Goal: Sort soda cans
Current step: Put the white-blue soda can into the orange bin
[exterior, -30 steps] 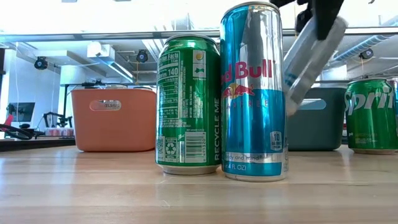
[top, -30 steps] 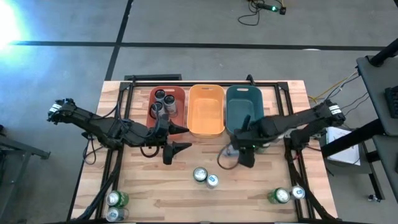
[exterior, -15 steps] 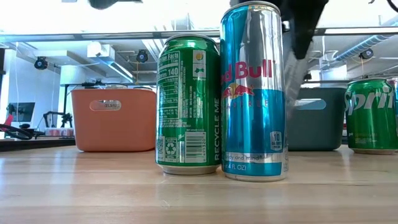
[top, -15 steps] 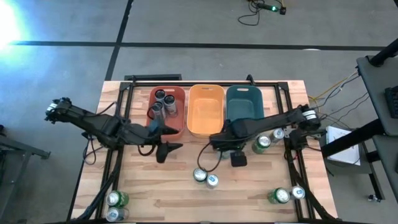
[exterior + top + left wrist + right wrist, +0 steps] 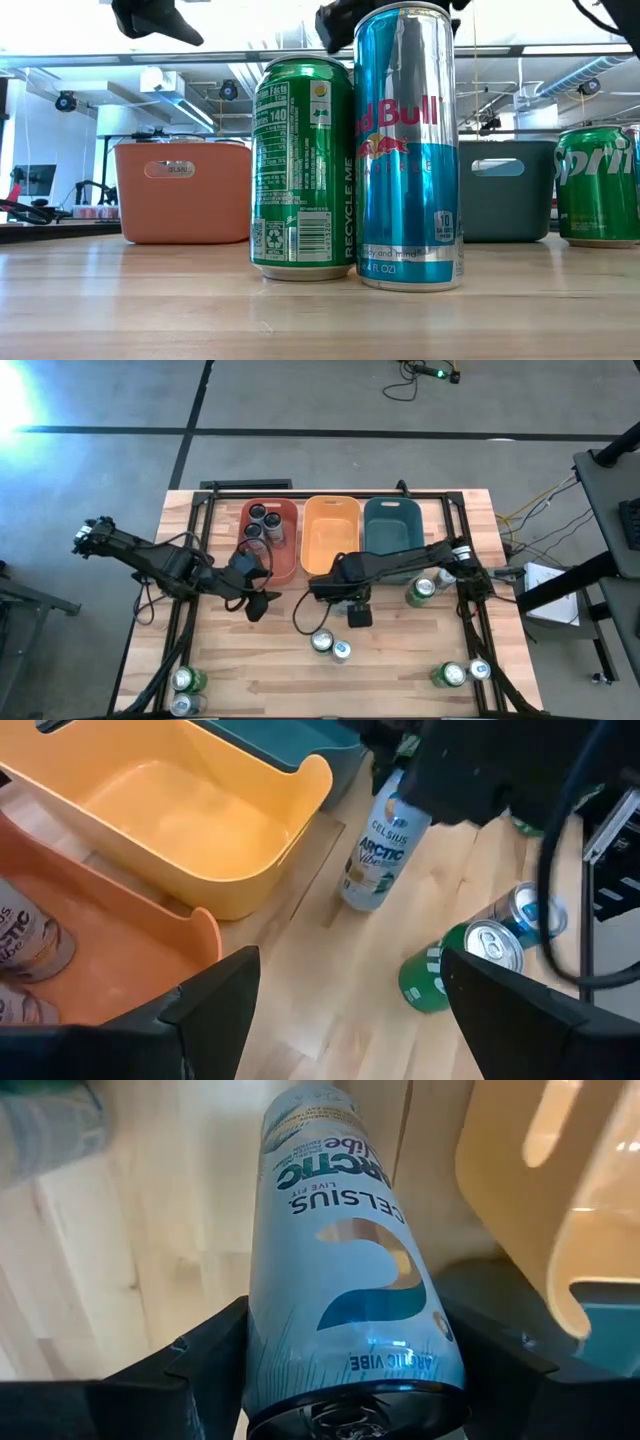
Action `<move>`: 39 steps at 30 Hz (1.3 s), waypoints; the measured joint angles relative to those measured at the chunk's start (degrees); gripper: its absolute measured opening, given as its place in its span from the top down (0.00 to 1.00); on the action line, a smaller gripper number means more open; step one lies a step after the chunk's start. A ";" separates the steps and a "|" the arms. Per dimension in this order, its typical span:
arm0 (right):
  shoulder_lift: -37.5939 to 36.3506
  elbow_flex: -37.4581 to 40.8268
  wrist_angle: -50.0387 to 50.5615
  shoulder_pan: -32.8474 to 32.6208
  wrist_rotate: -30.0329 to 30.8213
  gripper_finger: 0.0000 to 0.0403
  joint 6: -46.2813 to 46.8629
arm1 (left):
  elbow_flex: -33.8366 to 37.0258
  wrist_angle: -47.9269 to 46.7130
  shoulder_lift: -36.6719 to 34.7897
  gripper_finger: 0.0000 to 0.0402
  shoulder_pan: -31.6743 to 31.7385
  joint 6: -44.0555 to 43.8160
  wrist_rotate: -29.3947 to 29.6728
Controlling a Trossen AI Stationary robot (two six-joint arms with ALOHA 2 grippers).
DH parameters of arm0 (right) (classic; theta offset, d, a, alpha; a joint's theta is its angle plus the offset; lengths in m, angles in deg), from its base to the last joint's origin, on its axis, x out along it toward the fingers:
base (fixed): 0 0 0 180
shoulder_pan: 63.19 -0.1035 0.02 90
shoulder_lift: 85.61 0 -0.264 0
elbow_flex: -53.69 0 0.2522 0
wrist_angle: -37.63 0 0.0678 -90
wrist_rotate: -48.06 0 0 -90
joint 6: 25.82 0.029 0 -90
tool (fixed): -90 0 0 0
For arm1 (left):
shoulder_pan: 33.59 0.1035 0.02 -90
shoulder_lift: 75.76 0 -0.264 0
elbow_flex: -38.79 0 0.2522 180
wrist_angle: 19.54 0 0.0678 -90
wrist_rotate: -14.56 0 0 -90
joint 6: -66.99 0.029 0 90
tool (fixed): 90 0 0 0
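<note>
Right now the right gripper point(image 5: 345, 1380) is grasping a tall pale blue Celsius can point(image 5: 345, 1270) between its two dark fingers point(image 5: 200, 1370), holding it just above the wooden desk point(image 5: 400, 660) in front of the yellow rectangular plastic tub point(image 5: 331, 536). From the left wrist view that can point(image 5: 378, 850) is standing nearly upright beside the near corner of the yellow tub point(image 5: 200, 830), under the dark bulk of the right arm.

The left gripper point(image 5: 258, 600) is hovering over the desk in front of the red plastic tub point(image 5: 285, 555), its fingers point(image 5: 215, 1010) spread wide and released, gripping nothing. Dark-topped cans point(image 5: 262, 520) are sitting inside the red tub. The teal plastic tub point(image 5: 392, 530) is lying to the right of the yellow one.

A short green can point(image 5: 321, 641) and a slim blue Red Bull can point(image 5: 341, 651) are standing touching each other mid-desk, near the front; the low view is showing them point(image 5: 302, 170) point(image 5: 408, 150) side by side. Another green can point(image 5: 420, 592) is standing just beside the teal tub's right front corner. Two cans point(image 5: 185, 690) are waiting at the front left corner, and a green and a blue can point(image 5: 458, 674) at the front right.
</note>
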State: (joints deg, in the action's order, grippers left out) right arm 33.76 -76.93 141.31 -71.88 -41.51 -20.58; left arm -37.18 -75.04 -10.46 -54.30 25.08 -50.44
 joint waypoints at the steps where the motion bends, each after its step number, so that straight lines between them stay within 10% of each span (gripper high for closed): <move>1: 0.65 -0.43 0.01 0.00 0.11 0.34 -0.20 | 0.00 -0.53 0.11 0.26 0.00 0.00 0.01; 20: 0.38 -8.12 -1.76 -0.02 1.26 0.12 -0.80 | 0.00 -11.11 0.26 0.26 0.00 -2.31 0.06; 39: -27.69 -1.67 -5.05 -0.94 17.12 0.11 13.79 | 0.00 34.83 11.86 0.26 0.46 8.80 1.65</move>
State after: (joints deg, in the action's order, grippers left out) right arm 6.07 -78.60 136.26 -72.82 -24.39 -6.79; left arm -37.18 -40.21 1.39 -53.84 33.88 -48.80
